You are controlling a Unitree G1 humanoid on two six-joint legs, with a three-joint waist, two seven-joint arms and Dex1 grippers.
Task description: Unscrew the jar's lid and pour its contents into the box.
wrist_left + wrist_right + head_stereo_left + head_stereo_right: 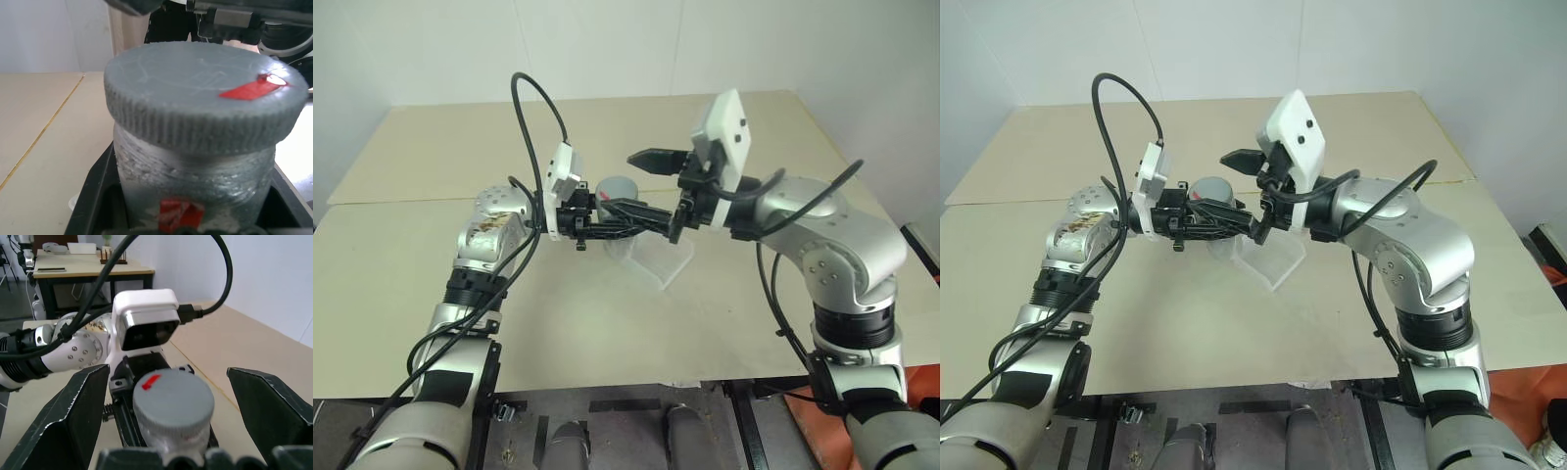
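The jar is clamped in the left gripper above the table, lid on and facing up; the right gripper's fingers stand wide either side. Long axis runs up and down. Red marks (no legible writing) on lid and jar. The box lies below.

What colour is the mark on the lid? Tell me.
Red, on the grey lid; the left wrist view shows it best.

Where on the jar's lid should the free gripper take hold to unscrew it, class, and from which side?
On the lid's ribbed rim, coming in from the right, one finger either side. The left gripper clamps the jar body, so only the cap is exposed.
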